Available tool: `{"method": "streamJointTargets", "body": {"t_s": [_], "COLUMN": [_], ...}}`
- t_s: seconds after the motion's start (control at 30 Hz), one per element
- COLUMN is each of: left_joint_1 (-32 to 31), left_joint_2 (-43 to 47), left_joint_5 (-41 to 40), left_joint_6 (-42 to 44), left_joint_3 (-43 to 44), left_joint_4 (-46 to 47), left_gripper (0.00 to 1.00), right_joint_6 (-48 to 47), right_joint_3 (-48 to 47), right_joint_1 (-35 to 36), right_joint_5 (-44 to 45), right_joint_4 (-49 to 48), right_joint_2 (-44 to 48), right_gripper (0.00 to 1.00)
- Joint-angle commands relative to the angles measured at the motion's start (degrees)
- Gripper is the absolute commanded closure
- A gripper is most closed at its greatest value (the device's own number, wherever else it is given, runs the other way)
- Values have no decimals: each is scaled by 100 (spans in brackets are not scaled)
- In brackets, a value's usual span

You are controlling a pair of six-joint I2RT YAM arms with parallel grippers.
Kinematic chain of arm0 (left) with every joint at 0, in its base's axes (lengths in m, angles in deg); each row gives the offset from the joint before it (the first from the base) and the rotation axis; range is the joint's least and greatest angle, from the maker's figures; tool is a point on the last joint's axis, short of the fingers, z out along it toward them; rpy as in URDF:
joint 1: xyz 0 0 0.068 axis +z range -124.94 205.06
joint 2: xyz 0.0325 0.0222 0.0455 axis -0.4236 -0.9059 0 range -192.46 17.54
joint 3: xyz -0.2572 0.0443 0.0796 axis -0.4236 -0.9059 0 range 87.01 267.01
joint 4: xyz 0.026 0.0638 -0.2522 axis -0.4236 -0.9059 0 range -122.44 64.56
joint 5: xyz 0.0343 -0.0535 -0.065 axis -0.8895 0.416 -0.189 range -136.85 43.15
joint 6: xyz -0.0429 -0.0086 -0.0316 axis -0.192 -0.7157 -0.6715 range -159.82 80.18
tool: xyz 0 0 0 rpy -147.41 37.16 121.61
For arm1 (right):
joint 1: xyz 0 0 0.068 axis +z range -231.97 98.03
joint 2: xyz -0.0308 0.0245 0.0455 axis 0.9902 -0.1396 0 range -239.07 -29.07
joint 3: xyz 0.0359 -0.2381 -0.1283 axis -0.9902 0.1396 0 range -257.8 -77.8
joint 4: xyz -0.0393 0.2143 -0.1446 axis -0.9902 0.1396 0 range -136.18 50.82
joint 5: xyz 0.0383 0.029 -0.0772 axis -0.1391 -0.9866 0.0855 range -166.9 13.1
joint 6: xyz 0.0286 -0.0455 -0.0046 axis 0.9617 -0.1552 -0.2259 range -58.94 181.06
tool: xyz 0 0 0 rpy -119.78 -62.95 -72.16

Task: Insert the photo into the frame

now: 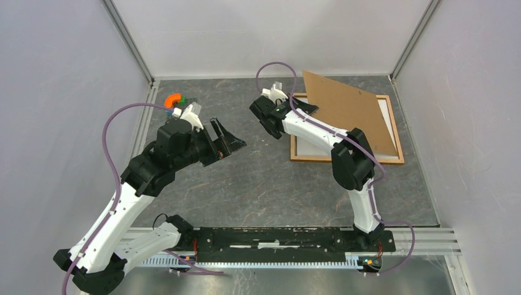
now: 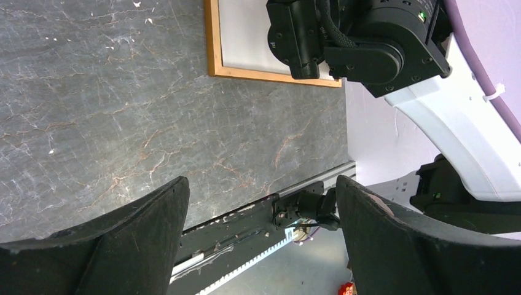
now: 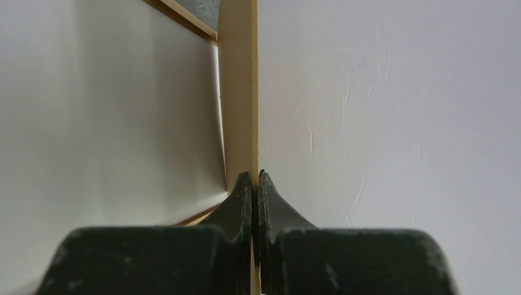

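The right fingers point(image 3: 236, 203) are pressed together on the thin pale edge of the backing board point(image 1: 344, 107). They hold this flat, matte brown rectangle tilted over the frame point(image 1: 347, 160). The frame lies flat on the desk point(image 1: 264, 178) at the right side, just below and beside these fingers. It is a narrow moulding of light brown wood, and inside it is a smooth white panel point(image 1: 387, 123); whether that is the photo cannot be told. The left fingers point(image 2: 123, 239), dark and curved, stand wide apart with nothing between them. They are above bare desk, well apart from the frame's left rail. The desk is grey and marbled, with rusty veins. A small orange and green piece point(image 1: 175, 98) lies near the far left corner.
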Motion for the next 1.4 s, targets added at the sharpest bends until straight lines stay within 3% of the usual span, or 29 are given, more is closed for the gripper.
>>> {"method": "streamJointTargets", "body": {"t_s": [0.0,0.57,0.67,1.37], "left_joint_1": [2,4,0,2], "left_joint_2": [-4,-15,7,139], "left_joint_5": [113,166,139,-97], "left_joint_6": [322,378,387,571], "left_joint_3": [58,-3,-42,-29], "left_joint_4": [91,82,73,-136], "left_gripper": [6,5,6,5], "right_joint_6": [545,990,949,683], "right_joint_3": [-415,-876,-982,-1387], "right_joint_1": [-59,-78,-106,-338], "right_joint_5": [567,383,318,-98], "right_joint_4": [642,1098,1068,769], "right_joint_2": [-48,-455,-558,-954], "right_gripper": [100,100,93,80]}}
